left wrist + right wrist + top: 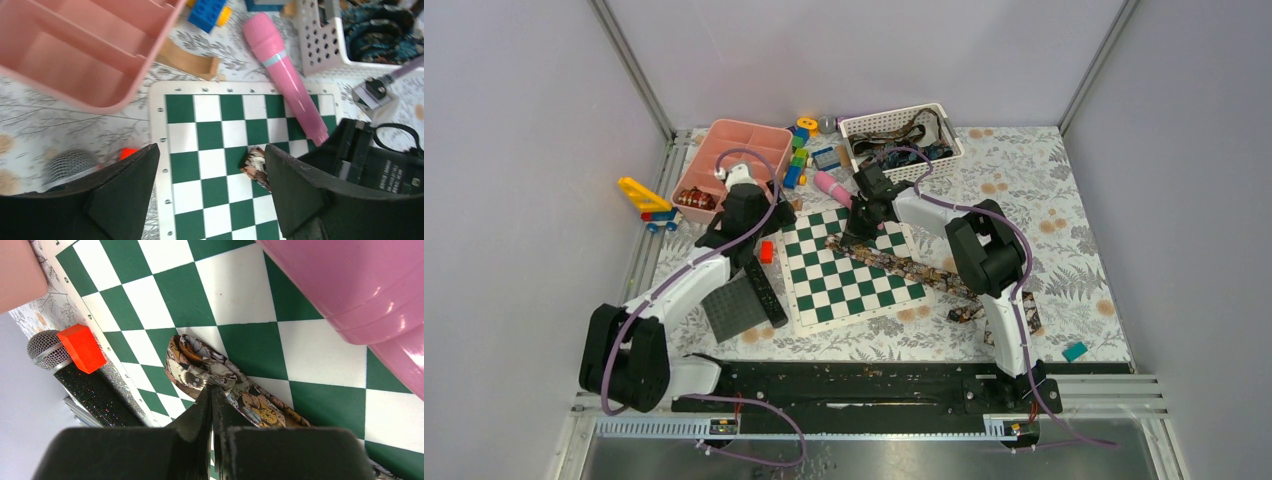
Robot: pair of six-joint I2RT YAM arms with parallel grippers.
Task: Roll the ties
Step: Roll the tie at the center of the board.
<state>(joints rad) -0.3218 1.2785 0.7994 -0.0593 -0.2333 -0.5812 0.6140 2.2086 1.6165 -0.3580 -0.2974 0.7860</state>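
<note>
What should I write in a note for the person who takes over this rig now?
Right pincer: shut on the end of the long brown patterned fabric tie, on the green-and-white chessboard.
Left pincer: open, empty, above the board's left edge.
Tie: end folded over; the rest lies unrolled across the board.
More dark patterned ties lie in the white perforated basket.
Done: one tie rolled up in the pink tray, and this first fold. Left: roll this tie, then the others.

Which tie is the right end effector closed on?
The brown patterned tie stretched across the chessboard; the right end effector pinches its folded end. The other ties sit bundled in the white basket, untouched, except one already rolled up in the pink tray.
</note>
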